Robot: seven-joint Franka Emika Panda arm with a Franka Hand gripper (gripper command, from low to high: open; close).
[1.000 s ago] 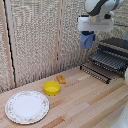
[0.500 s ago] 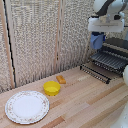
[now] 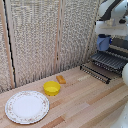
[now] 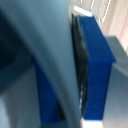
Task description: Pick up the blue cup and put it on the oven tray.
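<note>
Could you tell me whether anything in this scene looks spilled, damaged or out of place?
Nothing stands out. The gripper holds the blue cup above the oven tray; the yellow bowl and plate sit upright on the table.

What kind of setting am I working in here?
Most likely a mock kitchen counter in a lab: a wooden table, a toaster oven with its oven tray pulled out, a patterned plate and yellow bowl, with a curtain behind.

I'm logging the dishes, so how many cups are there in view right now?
1. The blue cup is held up in the gripper above the oven tray, at the exterior view's right. The yellow bowl and plate are not cups. None seems hidden.
</note>
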